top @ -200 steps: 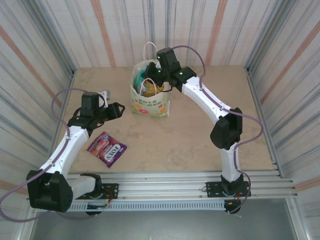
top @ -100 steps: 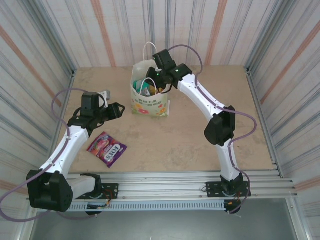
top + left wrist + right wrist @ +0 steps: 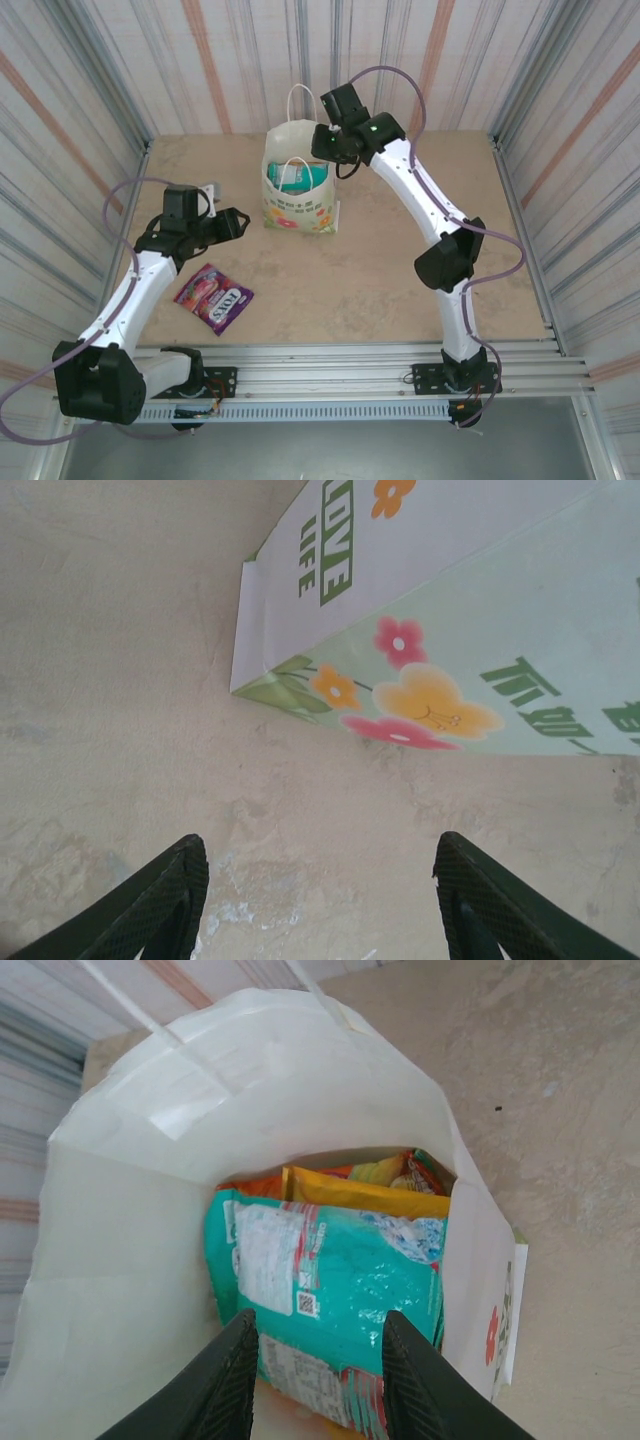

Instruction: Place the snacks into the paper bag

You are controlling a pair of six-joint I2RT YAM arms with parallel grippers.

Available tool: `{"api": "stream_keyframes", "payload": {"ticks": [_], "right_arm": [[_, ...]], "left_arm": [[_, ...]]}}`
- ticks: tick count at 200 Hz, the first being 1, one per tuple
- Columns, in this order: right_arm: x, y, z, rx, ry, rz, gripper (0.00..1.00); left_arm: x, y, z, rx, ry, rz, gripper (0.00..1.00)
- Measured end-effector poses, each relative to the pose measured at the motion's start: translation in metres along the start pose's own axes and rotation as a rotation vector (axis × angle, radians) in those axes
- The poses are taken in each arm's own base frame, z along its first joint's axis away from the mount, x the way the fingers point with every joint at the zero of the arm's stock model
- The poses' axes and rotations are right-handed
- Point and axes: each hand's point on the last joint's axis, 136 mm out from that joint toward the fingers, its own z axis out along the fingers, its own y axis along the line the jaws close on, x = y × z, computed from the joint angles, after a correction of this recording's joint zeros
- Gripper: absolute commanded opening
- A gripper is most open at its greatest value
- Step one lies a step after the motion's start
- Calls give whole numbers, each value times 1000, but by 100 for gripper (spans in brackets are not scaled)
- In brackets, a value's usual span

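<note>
The white paper bag [image 3: 298,208] stands upright at the back middle of the table. A teal snack packet [image 3: 345,1275] lies on top inside it, with a yellow-orange packet [image 3: 365,1196] and other packets behind. My right gripper [image 3: 318,1318] hangs open just above the bag's mouth, with the teal packet lying loose below its fingers. From above, the right gripper [image 3: 335,150] is at the bag's right rim. A purple snack packet [image 3: 213,297] lies flat on the table at the front left. My left gripper [image 3: 318,850] is open and empty, well above the table left of the bag [image 3: 450,610].
Striped walls close in the table on three sides. A metal rail [image 3: 330,372] runs along the near edge. The left arm [image 3: 150,270] stretches beside the purple packet. There is bare tabletop [image 3: 370,270] in front of the bag.
My right gripper has opened and let the teal packet drop into the bag, and moved to the right above the bag's mouth. The left arm has stayed still.
</note>
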Motion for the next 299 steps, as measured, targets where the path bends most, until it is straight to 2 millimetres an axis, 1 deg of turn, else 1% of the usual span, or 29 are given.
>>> {"api": "stream_keyframes", "payload": {"ticks": [21, 39, 59, 74, 79, 90, 107, 114, 117, 137, 167, 181, 196, 216, 242, 266, 299], "right_arm": [[-3, 9, -17, -28, -18, -34, 39], [-4, 17, -37, -63, -38, -66, 40], [0, 19, -61, -91, -56, -101, 41], [5, 14, -78, -107, -79, -120, 41], [7, 12, -84, -112, -89, -121, 42], [13, 5, -97, -119, -109, -125, 42], [25, -10, -112, -126, -138, -130, 43], [29, -16, -116, -128, -147, -128, 43], [31, -20, -118, -125, -150, -125, 43], [42, -46, -123, -102, -161, -101, 43], [52, -88, -120, -45, -158, -54, 44], [54, -102, -120, -32, -155, -32, 44], [55, -114, -122, -24, -158, -11, 44], [55, -124, -124, -26, -162, 8, 44], [62, -128, -122, -49, -142, 18, 44], [63, -131, -122, -63, -144, 26, 45], [60, -135, -126, -75, -160, 37, 45]], "left_arm": [[8, 3, -6, -19, 22, -24, 68], [14, 6, -14, -49, 43, -74, 72], [20, 10, -24, -88, 52, -143, 75], [26, 16, -34, -131, 50, -208, 78], [28, 19, -38, -149, 47, -233, 81], [34, 25, -46, -187, 43, -289, 84], [44, 37, -54, -245, 36, -383, 93], [52, 43, -57, -272, 37, -429, 98], [55, 45, -58, -282, 40, -440, 99], [77, 61, -63, -338, 38, -544, 99], [105, 90, -66, -414, 33, -670, 99], [117, 102, -66, -448, 38, -727, 99], [131, 110, -63, -478, 57, -770, 99], [145, 117, -58, -503, 83, -809, 98], [158, 123, -45, -511, 121, -857, 98], [169, 127, -35, -522, 164, -883, 97], [183, 125, -18, -478, 202, -931, 91]]}}
